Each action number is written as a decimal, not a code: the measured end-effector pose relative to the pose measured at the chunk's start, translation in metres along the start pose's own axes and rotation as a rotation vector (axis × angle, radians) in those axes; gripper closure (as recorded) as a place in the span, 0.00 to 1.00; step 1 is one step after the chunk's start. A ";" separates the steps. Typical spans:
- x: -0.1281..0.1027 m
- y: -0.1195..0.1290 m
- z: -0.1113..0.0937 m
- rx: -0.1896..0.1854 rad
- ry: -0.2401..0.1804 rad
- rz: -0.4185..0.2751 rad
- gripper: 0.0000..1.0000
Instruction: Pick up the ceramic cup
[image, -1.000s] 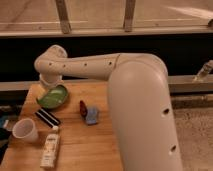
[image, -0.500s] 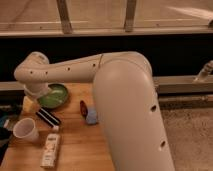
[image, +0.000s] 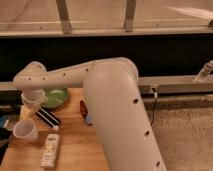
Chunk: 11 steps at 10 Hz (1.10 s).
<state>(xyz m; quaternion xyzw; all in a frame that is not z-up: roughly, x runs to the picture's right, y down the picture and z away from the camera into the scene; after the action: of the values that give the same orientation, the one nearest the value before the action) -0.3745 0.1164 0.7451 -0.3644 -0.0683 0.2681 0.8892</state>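
Ceramic cup (image: 25, 131) upright on tabletop (image: 75, 147), 7 o'clock of green bowl (image: 57, 96). My claw (image: 28, 112) hovers at cup's 12 o'clock; apart or together, cannot tell. Best: descend straight, centre over rim, clamp gently.

Gripper (image: 27, 112) just above cup (image: 25, 131); its shape can't be told apart from the wrist. Arm (image: 120, 115) hides bowl's (image: 57, 97) left rim, most of a red thing (image: 83, 107) and a blue thing (image: 88, 119), and table's (image: 75, 145) right side. Table cut off at bottom edge.
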 end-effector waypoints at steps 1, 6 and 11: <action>0.001 0.009 0.011 -0.020 0.026 -0.010 0.20; 0.020 0.031 0.032 -0.067 0.077 -0.009 0.26; 0.029 0.038 0.041 -0.085 0.082 -0.017 0.78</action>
<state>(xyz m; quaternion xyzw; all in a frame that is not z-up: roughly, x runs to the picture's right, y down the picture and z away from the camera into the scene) -0.3788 0.1789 0.7466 -0.4119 -0.0460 0.2424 0.8772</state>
